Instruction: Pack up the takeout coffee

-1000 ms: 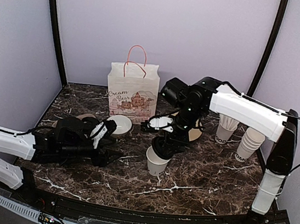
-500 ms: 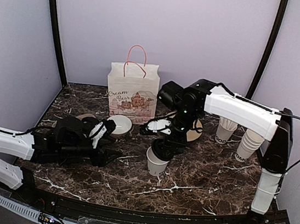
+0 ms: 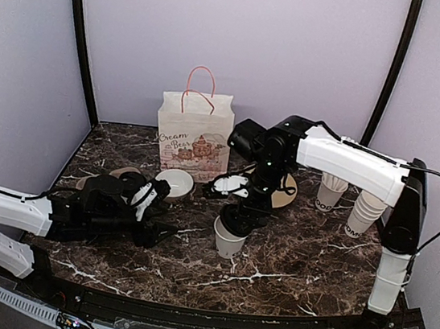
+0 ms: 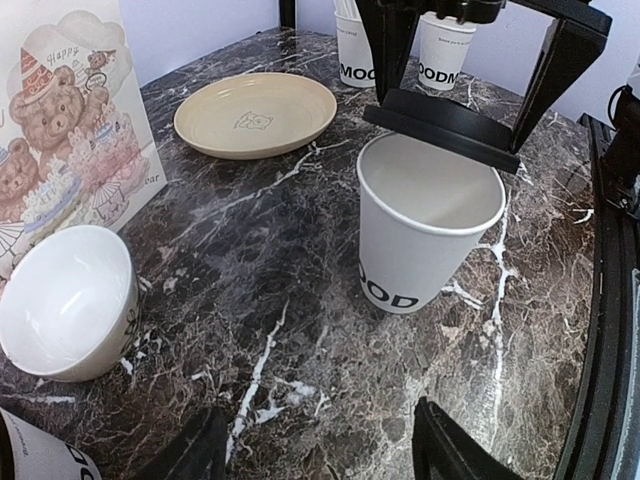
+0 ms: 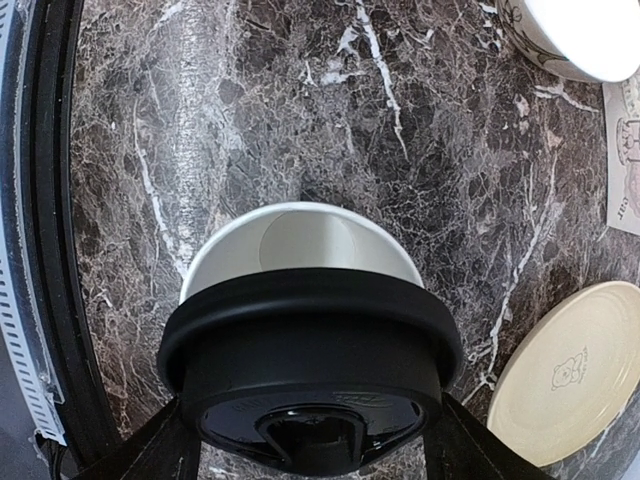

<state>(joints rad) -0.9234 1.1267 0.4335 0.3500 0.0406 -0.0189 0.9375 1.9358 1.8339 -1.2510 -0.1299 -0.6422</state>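
Right pincer grips black lid off-centre over the open cup mid-worktop, left pincer open and empty nearby; pushing down now likely seats it crooked or tips the unsupported cup.

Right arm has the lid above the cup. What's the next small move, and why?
Probably nudge the lid sideways to centre it over the cup before lowering. The right gripper holds it off-centre, with part of the cup's mouth uncovered.
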